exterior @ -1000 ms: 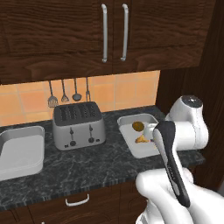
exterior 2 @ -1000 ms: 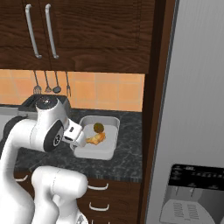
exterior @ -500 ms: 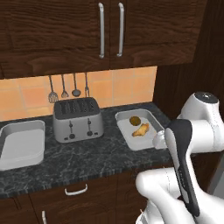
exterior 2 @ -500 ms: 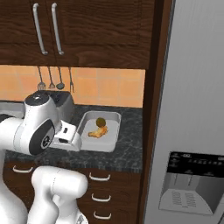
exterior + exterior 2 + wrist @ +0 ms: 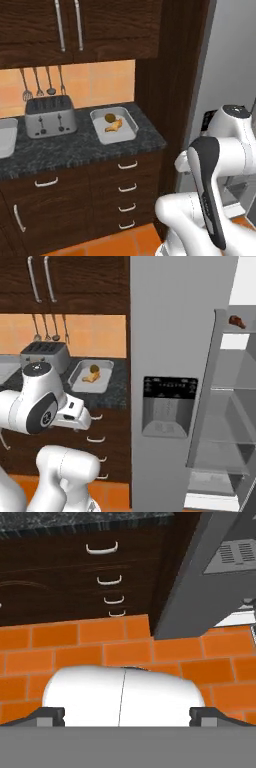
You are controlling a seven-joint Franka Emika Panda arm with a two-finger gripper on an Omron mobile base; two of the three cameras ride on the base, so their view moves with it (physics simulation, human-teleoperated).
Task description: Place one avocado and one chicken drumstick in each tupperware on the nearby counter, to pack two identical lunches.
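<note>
The hand (image 5: pixel 126 716), fingers spread wide and empty, points down at orange floor tiles (image 5: pixel 75 643). At the counter's (image 5: pixel 75 147) right end a tupperware (image 5: pixel 114 125) holds an avocado (image 5: pixel 109 118) and golden chicken drumstick (image 5: pixel 114 126). The right base view alone shows a reddish drumstick (image 5: pixel 236 321) on the open fridge's top shelf (image 5: pixel 235 330).

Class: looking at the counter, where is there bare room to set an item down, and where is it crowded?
Bare counter runs along the front edge, before the toaster and the tupperware. That tupperware already holds an avocado and a chicken drumstick, so it is crowded.
</note>
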